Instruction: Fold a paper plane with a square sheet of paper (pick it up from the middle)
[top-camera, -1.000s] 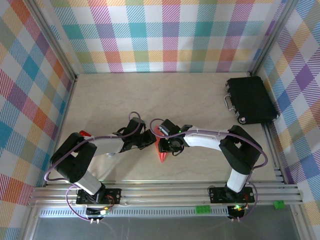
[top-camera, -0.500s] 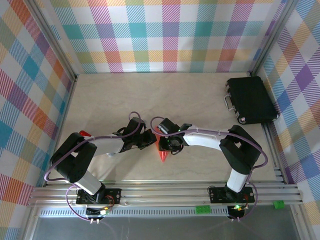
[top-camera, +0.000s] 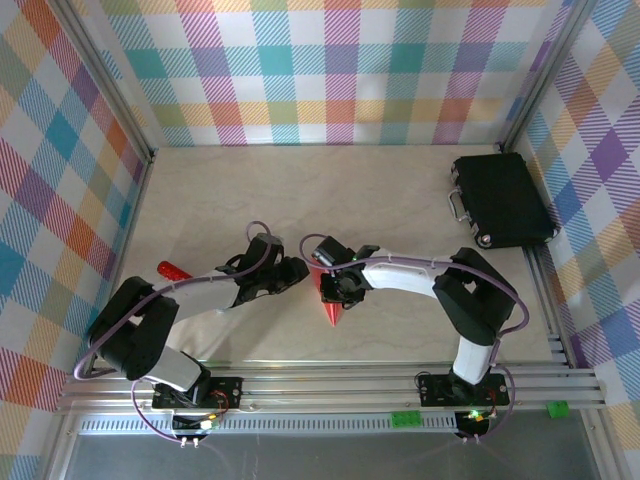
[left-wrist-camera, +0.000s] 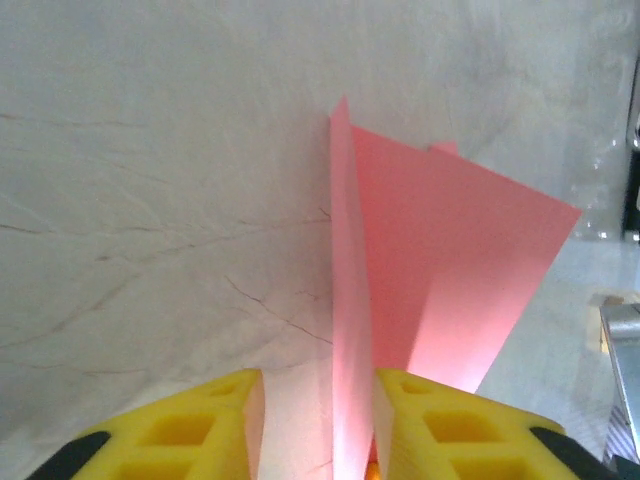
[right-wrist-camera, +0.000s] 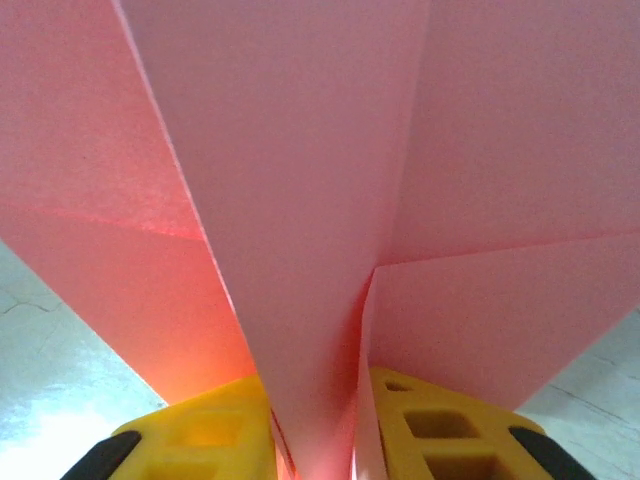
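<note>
Salmon paper already reads as a narrow dart. Top view: the paper plane (top-camera: 332, 312) lies on the table (top-camera: 400, 200), nose toward the near edge, between your left gripper (top-camera: 299, 273) and right gripper (top-camera: 331, 289).

Left wrist: jaws stand apart around the upright ridge.

Right wrist: pads (right-wrist-camera: 200, 430) stand apart around the centre fold.

Folding looks nearly done; wing creasing is likely left.

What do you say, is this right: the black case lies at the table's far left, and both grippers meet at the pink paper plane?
Wrong: the top external view shows the black case at the far right. About the pink paper plane you are right.
</note>
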